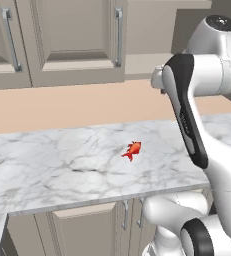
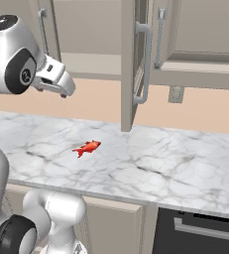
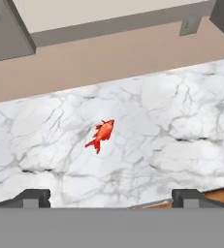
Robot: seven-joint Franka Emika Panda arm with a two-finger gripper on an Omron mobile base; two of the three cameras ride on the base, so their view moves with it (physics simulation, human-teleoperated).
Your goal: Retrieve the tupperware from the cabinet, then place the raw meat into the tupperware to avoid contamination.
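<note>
The meat [image 1: 132, 149], a small red-orange fish shape, lies flat on the marble counter [image 1: 47, 170], near the middle of the slab and well apart from its front edge, so nothing touches it there. Seen from the right, it [image 2: 86, 147] sits forward and to the left of the foot of the open door [image 2: 128, 64], and that door belongs to the cabinet [image 2: 195, 39] on the wall above the counter; the door stands edge-on and swung out, which would give access to the inner shelf. The tupperware cannot be made out anywhere on the counter, and the shelf interior is too little exposed to tell whether it sits inside. The gripper [image 3: 111, 198] hovers well above the counter, looking down on the meat [image 3: 101, 134], with its two dark fingertips [image 3: 33, 197] spread wide apart and nothing between them. That wide, bare stance suits a hand that has yet to fetch anything. By my reading, the container step comes first, since the meat needs somewhere clean to go, so the fish is best left lying where it is.
</note>
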